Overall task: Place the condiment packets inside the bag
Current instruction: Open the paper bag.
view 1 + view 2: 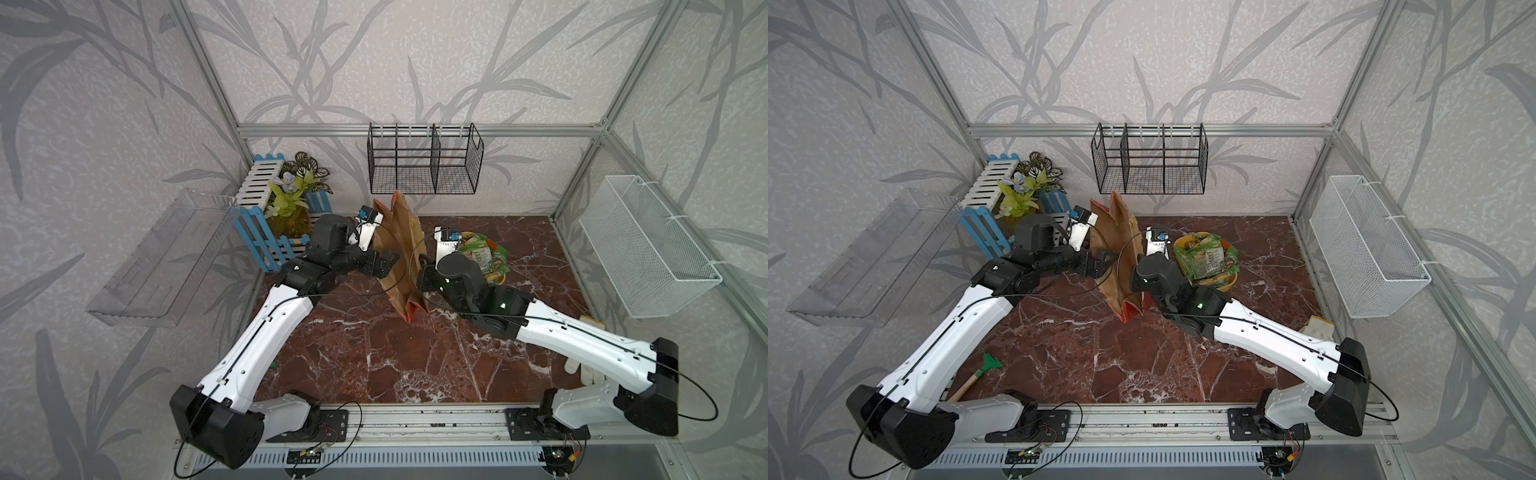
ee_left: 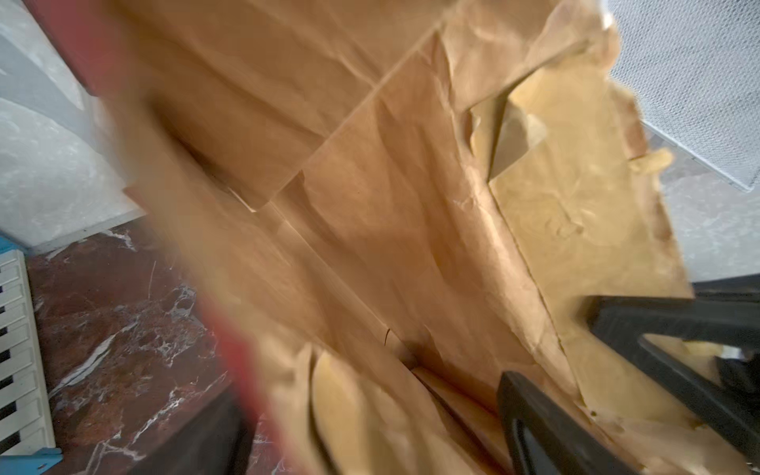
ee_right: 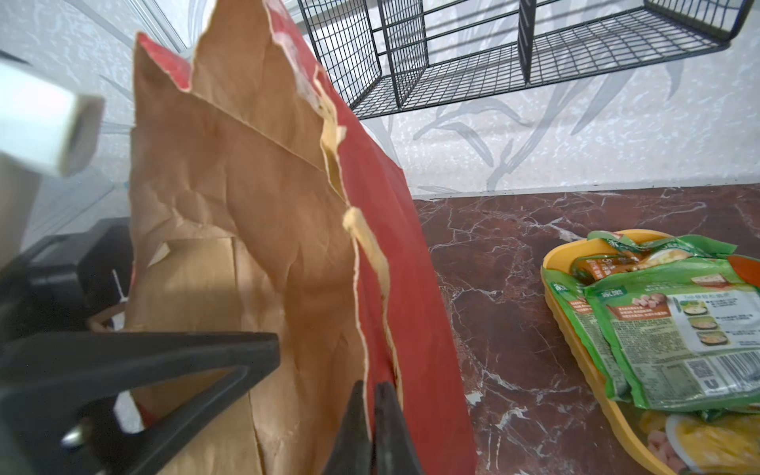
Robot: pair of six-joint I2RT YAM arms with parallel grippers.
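Condiment packets [image 3: 674, 325]: glossy green sachets, white and orange print, barcode visible, piled in yellow tray [image 3: 575, 329] toward back right of marble tabletop [image 1: 395, 357], none in bag. Bag [image 3: 255, 197] standing mid-table toward back edge, just left of tray; red outside, creased brown kraft inside, torn ragged rim, mouth spread. Right gripper [image 3: 372, 415] clenched on right-side rim of bag. Left gripper [image 2: 608, 395] released, fingers spread apart, reaching into bag mouth from left side, paper close against it; contact with wall unclear.
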